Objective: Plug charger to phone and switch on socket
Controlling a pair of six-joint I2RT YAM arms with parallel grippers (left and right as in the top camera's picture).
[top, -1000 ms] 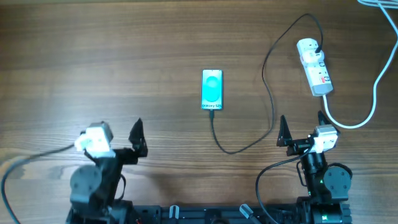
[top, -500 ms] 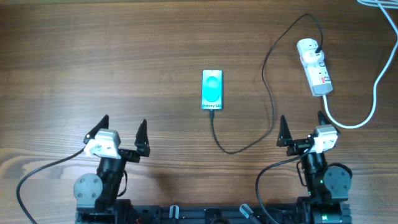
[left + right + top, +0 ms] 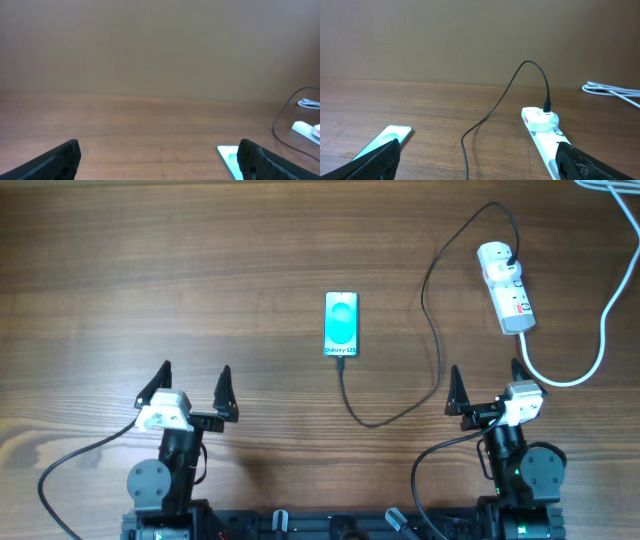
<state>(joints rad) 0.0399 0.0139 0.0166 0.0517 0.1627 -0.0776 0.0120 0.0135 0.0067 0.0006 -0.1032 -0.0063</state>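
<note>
Phone (image 3: pixel 341 324) lies flat on the wooden table (image 3: pixel 150 260), cyan screen up, with the "Galaxy" end toward the robot. The charger cable (image 3: pixel 432 330) meets that near edge of the phone. From there it loops toward the robot, swings right of the phone, climbs away and arcs over into the far end of the power strip (image 3: pixel 506 300). Can't tell if the tip is fully seated in the phone. The power strip sits right of the phone and slightly farther out, well apart from it; its switch position is too small to read. A thick white cord (image 3: pixel 600 330) trails off the strip on the side away from the phone. Left gripper (image 3: pixel 195 370) is near-left of the phone, fingers spread wide, holding nothing. Right gripper (image 3: pixel 485 370) is near-right of the phone, fingers likewise apart and empty, just beside the cable loop.
</note>
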